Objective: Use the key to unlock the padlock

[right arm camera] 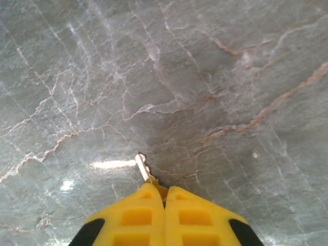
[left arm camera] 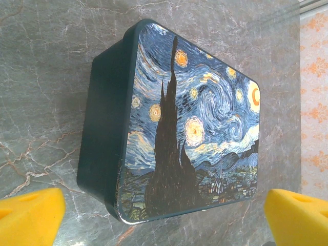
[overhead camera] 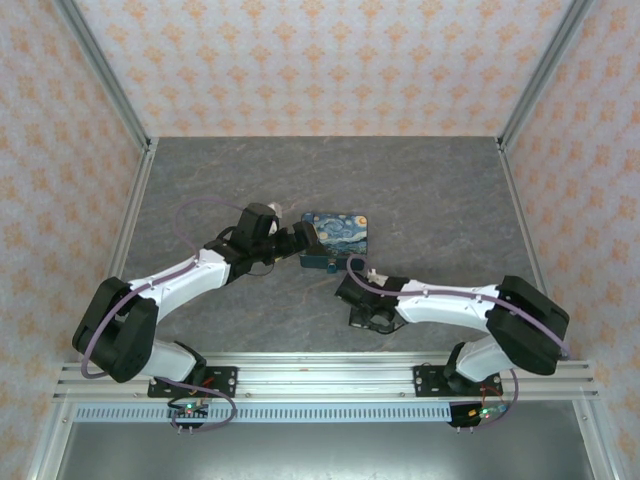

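My right gripper [right arm camera: 164, 193] is shut on the key [right arm camera: 143, 167]. The key's thin silvery blade sticks out from between the yellow fingertips, up and to the left, just over the grey marble table. In the top view this gripper [overhead camera: 356, 300] points down at the table, near the front of the painted box. A small teal-blue shape [overhead camera: 319, 262] at the box's near edge may be the padlock, but it is too small to tell. My left gripper [overhead camera: 304, 240] is open at the box's left end, and its yellow fingers [left arm camera: 31, 216] stand wide apart with nothing between them.
The starry-night box [left arm camera: 197, 123] lies flat on the marble table [right arm camera: 215, 77], close in front of my left gripper. Aluminium posts and patterned walls [overhead camera: 320, 60] enclose the table on the left, right and back.
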